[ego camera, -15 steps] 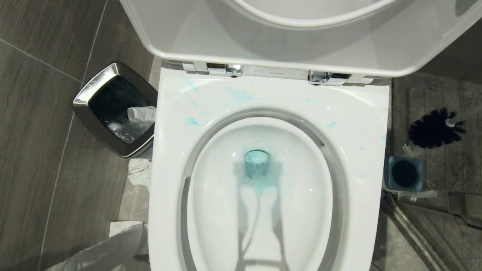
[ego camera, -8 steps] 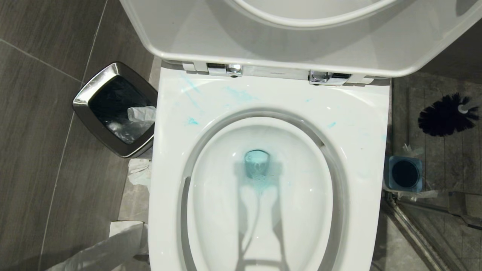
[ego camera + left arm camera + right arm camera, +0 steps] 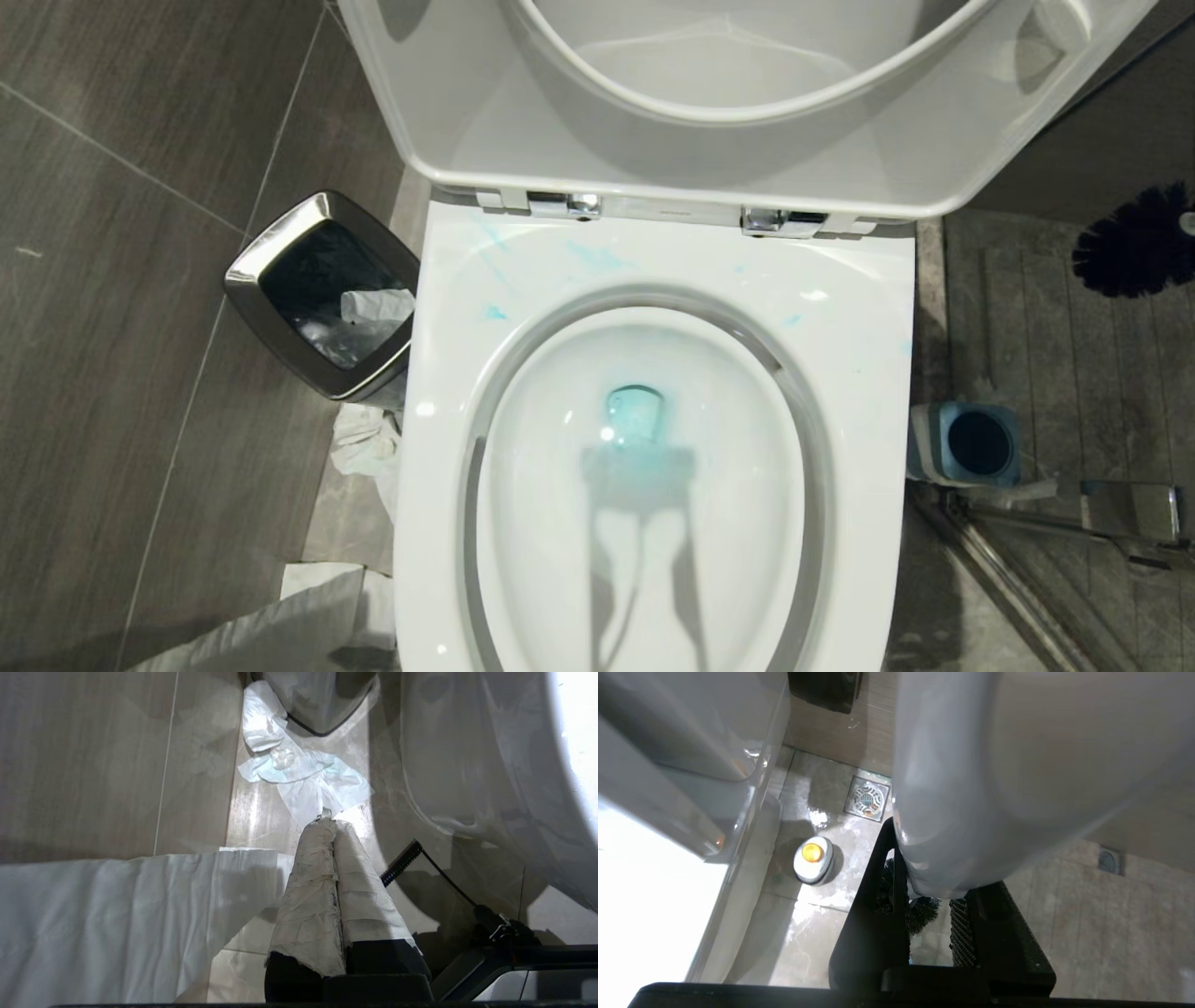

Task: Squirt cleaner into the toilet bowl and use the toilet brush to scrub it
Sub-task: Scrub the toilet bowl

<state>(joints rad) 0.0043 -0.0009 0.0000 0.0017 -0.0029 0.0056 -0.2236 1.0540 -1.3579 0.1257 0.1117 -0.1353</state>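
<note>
The toilet bowl (image 3: 868, 392) fills the head view, seat and lid (image 3: 467, 121) raised. Turquoise cleaner (image 3: 638, 411) pools at the drain, and faint blue smears (image 3: 597, 254) mark the back rim. Right of the toilet, the toilet brush's black bristle head (image 3: 1134, 241) hangs in the air above the floor, at the picture's edge. In the right wrist view my right gripper (image 3: 934, 868) is shut on the brush's white handle (image 3: 994, 774), with the bristles (image 3: 920, 912) beyond. The cleaner bottle with its orange cap (image 3: 812, 858) stands on the wet floor beside the toilet. My left gripper (image 3: 327, 819) hangs shut and empty, low beside the toilet.
A chrome-rimmed bin (image 3: 322, 289) stands left of the toilet, with crumpled paper (image 3: 369, 448) on the floor by it. The blue brush holder (image 3: 971, 443) sits right of the bowl, next to a metal rail (image 3: 1120, 509). A floor drain (image 3: 867, 798) lies past the bottle.
The head camera has shifted, so the toilet sits lower and looks smaller. The brush head has moved up and to the right, farther from its holder. The left gripper has stayed put.
</note>
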